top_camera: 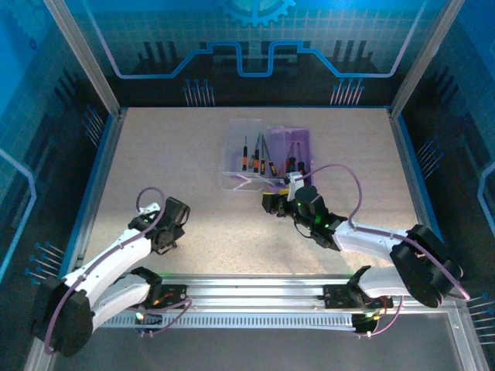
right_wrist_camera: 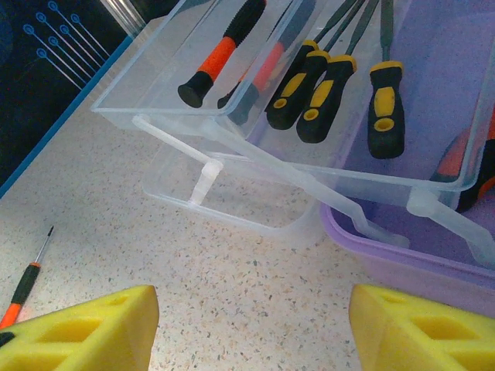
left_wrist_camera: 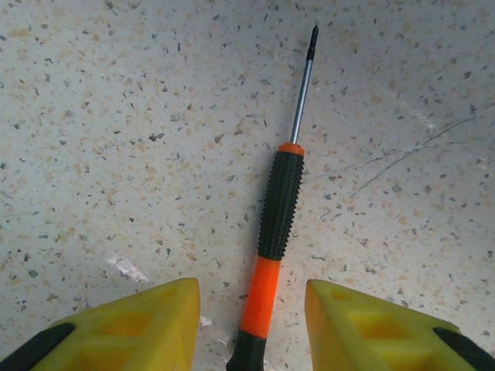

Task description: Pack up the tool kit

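1. Toward the far middle of the table [top_camera: 178, 147]: purple case [top_camera: 300, 143], open, with a clear tray [top_camera: 241, 151] adjoining its left side.
2. Tray contents: two orange-handled screwdrivers [right_wrist_camera: 210, 60] and three yellow-handled screwdrivers [right_wrist_camera: 331, 91], handles toward the arms, shafts pointing away. More handles lie in the case base, partly hidden by the tray.
3. Loose screwdriver [left_wrist_camera: 274, 224]: orange-and-black handle, flat on the table, well apart from the case, tip pointing away from the left gripper [left_wrist_camera: 249, 313].
4. Left gripper: jaws part-way apart, one yellow finger [left_wrist_camera: 131, 325] on each side of the handle's orange end, with a gap on both sides and no contact.
5. Right gripper [right_wrist_camera: 251, 325]: jaws wide and empty, raised over the table just before the case's near edge.
6. Room: bare table on all sides of the loose screwdriver. The side rail [top_camera: 99, 182] is well clear of both grippers.
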